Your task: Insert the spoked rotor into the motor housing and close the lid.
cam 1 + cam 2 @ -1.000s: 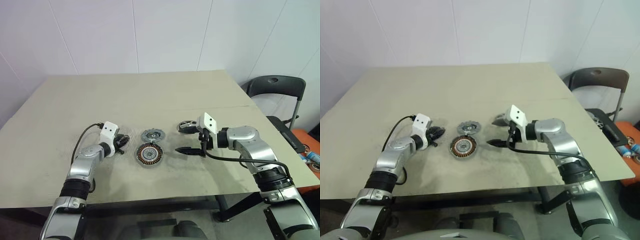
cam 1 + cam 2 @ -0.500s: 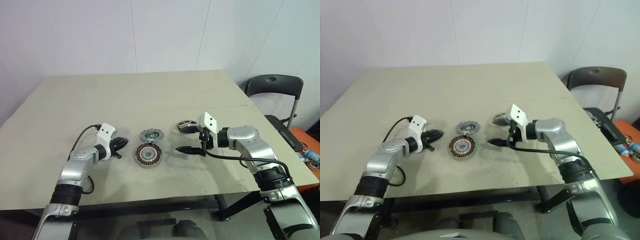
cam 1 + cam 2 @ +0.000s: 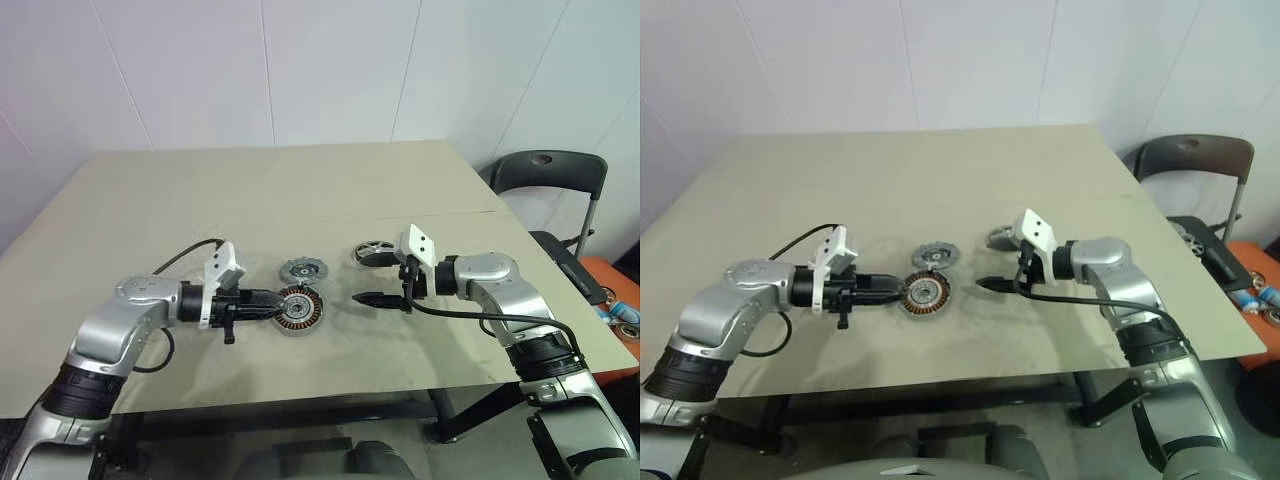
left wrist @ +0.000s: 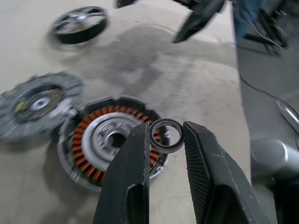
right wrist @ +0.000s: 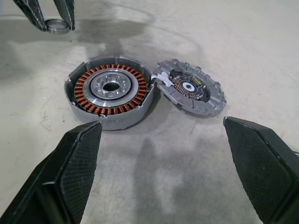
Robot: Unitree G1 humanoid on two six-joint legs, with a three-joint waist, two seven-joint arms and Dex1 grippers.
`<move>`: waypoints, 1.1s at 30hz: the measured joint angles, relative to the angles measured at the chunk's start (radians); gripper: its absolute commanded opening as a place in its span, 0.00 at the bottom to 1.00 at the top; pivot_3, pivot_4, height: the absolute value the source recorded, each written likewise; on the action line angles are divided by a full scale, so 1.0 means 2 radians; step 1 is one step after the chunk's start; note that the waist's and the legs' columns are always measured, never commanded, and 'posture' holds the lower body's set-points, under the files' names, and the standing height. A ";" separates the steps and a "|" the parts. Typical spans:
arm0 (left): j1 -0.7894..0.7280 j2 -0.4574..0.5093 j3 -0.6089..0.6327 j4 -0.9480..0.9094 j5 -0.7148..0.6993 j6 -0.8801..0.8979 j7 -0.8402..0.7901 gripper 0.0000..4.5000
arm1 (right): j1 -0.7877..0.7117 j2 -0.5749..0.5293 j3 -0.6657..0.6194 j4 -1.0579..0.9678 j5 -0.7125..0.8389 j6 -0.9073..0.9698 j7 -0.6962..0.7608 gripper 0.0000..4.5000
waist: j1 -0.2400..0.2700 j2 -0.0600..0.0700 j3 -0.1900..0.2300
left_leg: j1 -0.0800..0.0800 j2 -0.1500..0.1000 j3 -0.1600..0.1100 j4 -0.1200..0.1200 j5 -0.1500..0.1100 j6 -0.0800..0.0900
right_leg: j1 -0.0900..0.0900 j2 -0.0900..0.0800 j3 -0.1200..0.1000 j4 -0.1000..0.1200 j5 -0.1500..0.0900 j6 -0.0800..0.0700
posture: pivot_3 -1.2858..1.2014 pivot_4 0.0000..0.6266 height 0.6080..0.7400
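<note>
Motor housing [image 4: 112,142] sits under left tool [image 4: 166,135], level, pinching thin ring [image 4: 167,135].

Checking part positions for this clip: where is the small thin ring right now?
The thin ring is pinched in the left gripper, held above the near rim of the motor housing, with the lid just beyond.

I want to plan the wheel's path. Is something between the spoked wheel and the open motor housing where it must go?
Nothing lies on the table between the spoked wheel and the motor housing. But the left gripper holds a small ring just over the housing's near edge, and the open right gripper hovers beside that path.
</note>
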 measured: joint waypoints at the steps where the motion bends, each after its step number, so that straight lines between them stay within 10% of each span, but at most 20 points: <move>1: -0.014 -0.007 -0.008 0.018 0.010 -0.017 -0.006 0.17 | 0.000 0.000 0.000 0.000 0.000 0.000 -0.001 0.97 | 0.000 0.000 0.000 | 0.000 0.000 0.000 0.000 0.000 0.000 | 0.000 0.000 0.000 0.000 0.000 0.000 | 0.52 0.00 1.00; 33: -0.061 -0.070 -0.061 0.199 0.118 -0.201 -0.036 0.17 | 0.030 -0.001 0.000 -0.036 0.004 0.004 -0.019 0.97 | 0.000 0.000 0.000 | 0.000 0.001 0.000 0.000 0.000 0.000 | 0.000 0.001 0.001 0.000 0.000 0.000 | 0.52 0.00 1.00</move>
